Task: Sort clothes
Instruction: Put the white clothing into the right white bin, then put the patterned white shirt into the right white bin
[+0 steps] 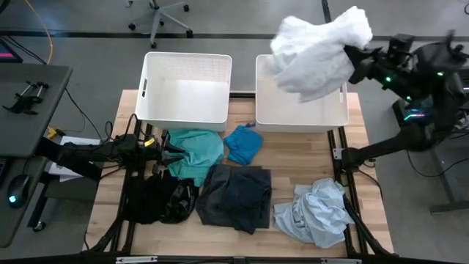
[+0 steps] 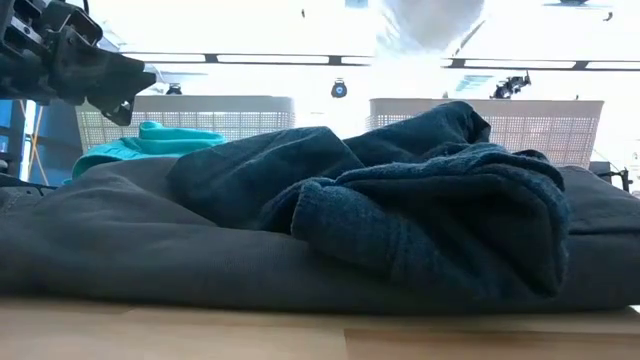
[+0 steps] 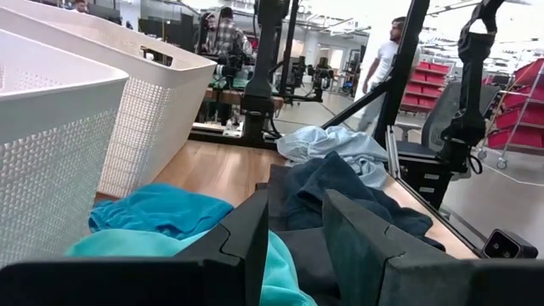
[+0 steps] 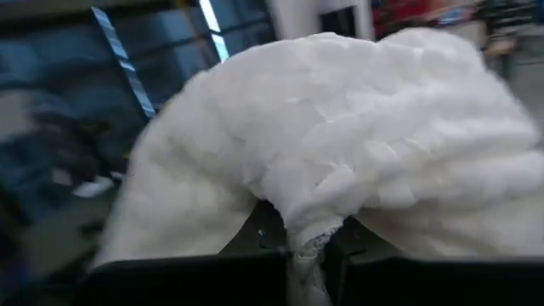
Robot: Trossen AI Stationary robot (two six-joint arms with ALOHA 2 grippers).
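My right gripper (image 1: 352,59) is shut on the white garment (image 1: 319,51), held high over the right white bin (image 1: 300,125). My left gripper (image 1: 165,154) is open, raised above the left edge of the teal garment (image 1: 194,150); teal cloth (image 3: 285,272) shows in the gap between its fingers. Whether it touches the cloth I cannot tell. The bright blue garment (image 1: 243,143), the dark grey garment (image 1: 236,194), the shiny black garment (image 1: 161,199) and the pale blue garment (image 1: 315,211) lie crumpled on the table. My right gripper pinches a bunched fold of the white garment (image 4: 304,242) between its two fingers. It comes roughly level from the table's right side. The garment is lifted clear and billows out in front of the fingers, above the right bin.
The left white bin (image 1: 146,88) stands at the table's far side beside the right one; both show only their bare floors. A desk with a mouse (image 1: 18,187) stands left of the table. People (image 3: 387,51) and racks show in the room beyond.
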